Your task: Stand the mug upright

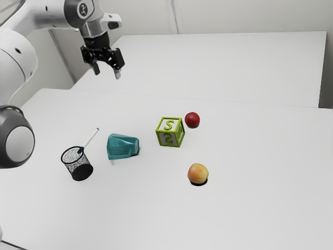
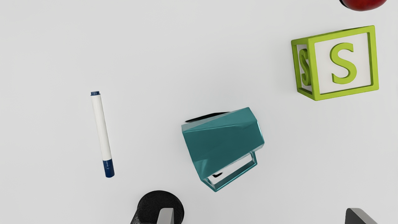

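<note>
High above the table's far left part in the exterior view is my gripper (image 1: pixel 106 73), its fingers apart with nothing between them. The teal mug (image 1: pixel 123 146) lies on its side on the table, well below the gripper. In the wrist view the mug (image 2: pixel 222 140) lies with its handle toward the side where my gripper (image 2: pixel 259 216) shows its two widely spaced fingertips. The mug's inside is hidden.
A black mesh cup (image 1: pixel 78 164) and a white marker (image 1: pixel 89 140) are beside the mug. On its other side are a green-framed letter block (image 1: pixel 170 132), a red ball-like fruit (image 1: pixel 192 120) and a yellow-orange apple (image 1: pixel 197 173) on the white table (image 1: pixel 270 182).
</note>
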